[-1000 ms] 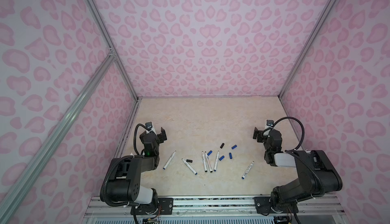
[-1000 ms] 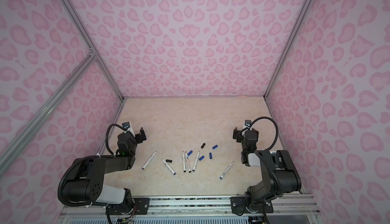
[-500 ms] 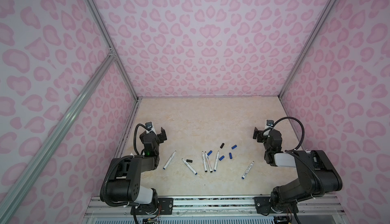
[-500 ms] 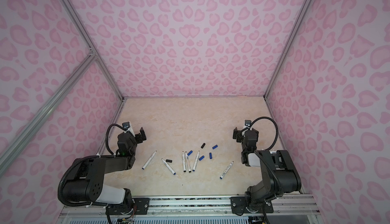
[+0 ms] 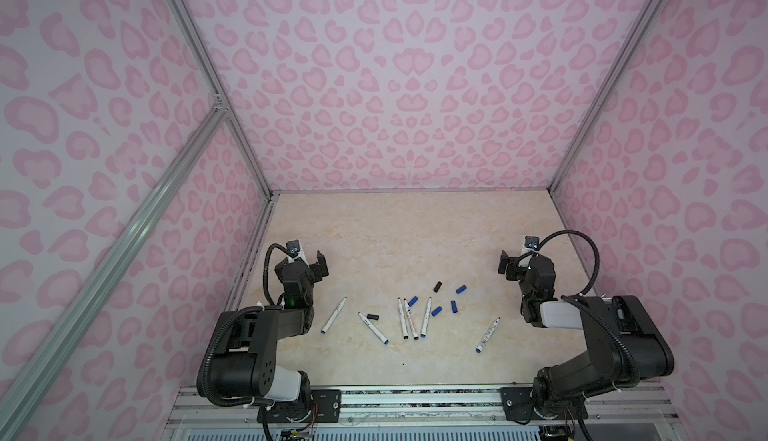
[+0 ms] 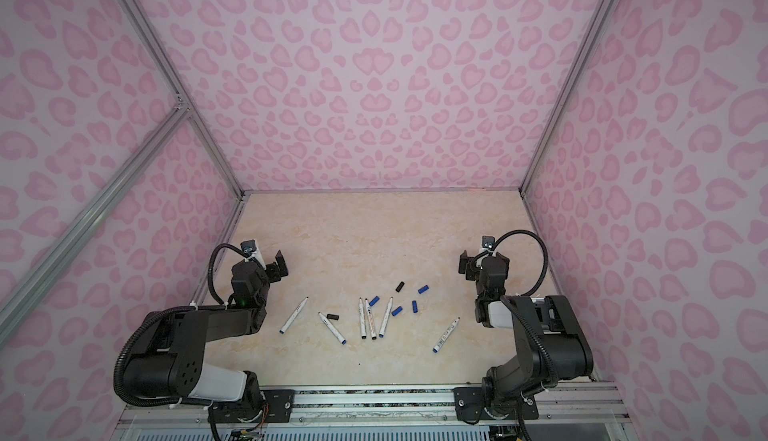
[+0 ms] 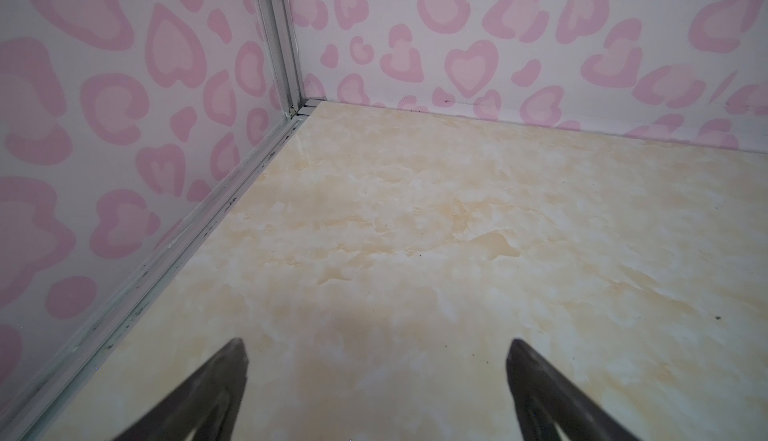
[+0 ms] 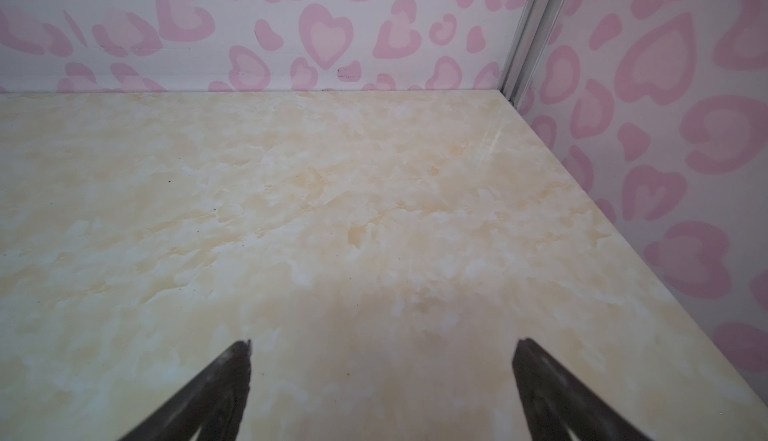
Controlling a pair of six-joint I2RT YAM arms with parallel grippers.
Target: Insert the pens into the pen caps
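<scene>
Beige marbled surface (image 5: pixel 415 231) carries every pen and cap, all lying loose and none yet joined, in its near half in both top views. Three pens (image 5: pixel 410 319) lie almost side by side at the middle, tips toward the back wall. A fourth pen (image 5: pixel 333 315) lies apart to their left. A fifth pen (image 5: pixel 373 328) slants between them, with a black cap (image 5: pixel 372 317) just beside its barrel. A sixth pen (image 5: pixel 488 335) lies well off to the right. Three blue caps (image 5: pixel 436 311) and a second black cap (image 5: pixel 437 286) are scattered just right of the cluster, with a fourth blue cap between its middle and right pens. The left gripper (image 7: pixel 376 347) hangs over bare surface by the left wall, jaws wide apart and empty. The right gripper (image 8: pixel 382 347) is likewise spread and empty by the right wall.
</scene>
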